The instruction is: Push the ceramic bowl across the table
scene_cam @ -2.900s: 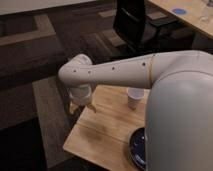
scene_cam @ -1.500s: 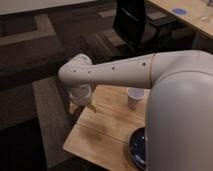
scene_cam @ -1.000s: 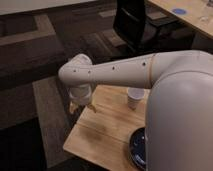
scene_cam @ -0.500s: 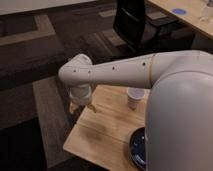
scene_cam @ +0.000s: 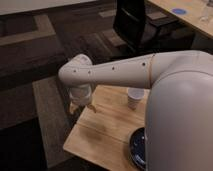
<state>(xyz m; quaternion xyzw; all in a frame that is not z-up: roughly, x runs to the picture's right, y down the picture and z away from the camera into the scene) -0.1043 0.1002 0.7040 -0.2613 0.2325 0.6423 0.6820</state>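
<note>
**A:** Where is the end effector (scene_cam: 83, 104)?

**B:** At the far-left corner of the tabletop (scene_cam: 102, 131), hanging down from the wrist over the wood, though how high I cannot judge. I cannot tell whether it is set wide or narrow. I see nothing held in it.

**A:** And the ceramic bowl (scene_cam: 138, 148)?

**B:** On the near-right part of the tabletop, close to the near edge. Only its left rim and a slice of the dark glossy inside show. The rest is hidden behind the bulk of the arm (scene_cam: 170, 95).

**A:** So the two are apart?

**B:** Well apart. From the end effector the bowl lies to the right and nearer, with bare planks between them. The white cup (scene_cam: 134, 97) stands farther back, to the right of the end effector and beyond the bowl. I'd say it is off the straight line between the two.

**A:** Is there an axis on the bowl to mind?

**B:** No, it is round, so any side would take the contact. I'd judge the push has not begun. The end effector must first come nearer and rightward to meet the rim. It should pick a side that sends the bowl across the wood, not off the near edge or into the cup.
</note>
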